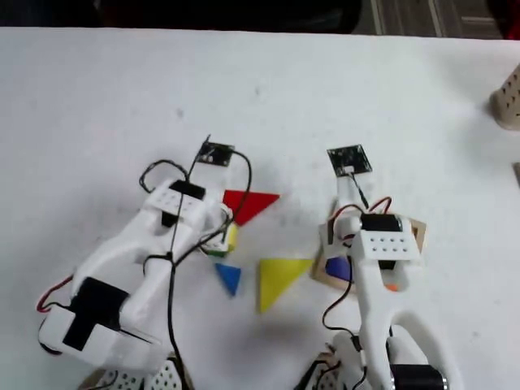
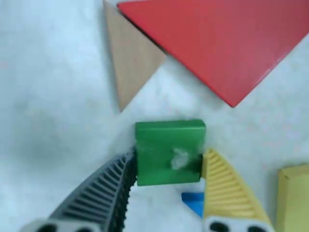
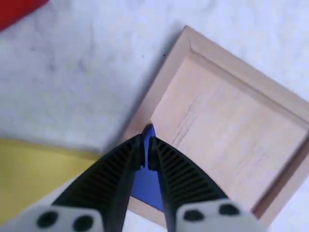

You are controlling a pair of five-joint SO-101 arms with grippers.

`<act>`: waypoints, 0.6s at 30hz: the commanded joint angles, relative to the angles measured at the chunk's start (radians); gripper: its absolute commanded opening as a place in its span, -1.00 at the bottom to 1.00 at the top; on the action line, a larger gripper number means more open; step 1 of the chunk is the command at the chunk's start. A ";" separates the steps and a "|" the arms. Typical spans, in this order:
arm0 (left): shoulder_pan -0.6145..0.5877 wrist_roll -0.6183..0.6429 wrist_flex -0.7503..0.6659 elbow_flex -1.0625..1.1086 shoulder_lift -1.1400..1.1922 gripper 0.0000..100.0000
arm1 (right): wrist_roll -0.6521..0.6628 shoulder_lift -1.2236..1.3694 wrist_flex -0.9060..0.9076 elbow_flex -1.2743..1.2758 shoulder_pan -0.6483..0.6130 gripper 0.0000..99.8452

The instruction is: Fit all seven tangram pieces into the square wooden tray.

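Left tool (image 2: 169, 162): closed across opposite edges of the green square wooden piece (image 2: 169, 140), at 7 o'clock from the red wooden triangle (image 1: 248, 203).
Right tool (image 3: 146, 145): shut and empty above a blue wooden piece (image 3: 145, 186) at the square wooden tray (image 3: 227, 140) rim.
Handling: probably light, rigid and smooth, so best gripped on flat edges.

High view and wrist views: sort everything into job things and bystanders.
Job: wooden tray, red triangle, yellow triangle, small blue triangle, plain wood triangle, green square in left gripper, blue piece under right gripper.
Lying about: perforated wooden object, apart from the pieces.
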 commanded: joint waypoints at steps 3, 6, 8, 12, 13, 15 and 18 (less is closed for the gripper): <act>-0.117 -0.015 0.049 -0.034 -0.047 -0.74 | 0.000 -0.030 -0.013 -0.008 0.008 -0.97; -0.168 -0.015 0.064 -0.026 -0.142 -0.74 | 0.000 -0.030 -0.013 -0.008 0.008 -0.97; -0.191 -0.017 0.069 -0.020 -0.209 -0.74 | 0.000 -0.030 -0.013 -0.008 0.008 -0.97; -0.232 -0.066 0.066 0.023 -0.314 -0.73 | 0.000 -0.028 -0.015 -0.008 0.010 -0.97; -0.240 -0.069 0.066 0.031 -0.325 -0.73 | 0.000 -0.027 -0.015 -0.008 0.010 -0.97; -0.252 -0.071 0.066 0.029 -0.328 -0.73 | 0.000 -0.025 -0.015 -0.008 0.008 -0.97; -0.239 -0.063 0.064 0.015 -0.332 -0.58 | 0.000 -0.025 -0.015 -0.008 0.008 -0.97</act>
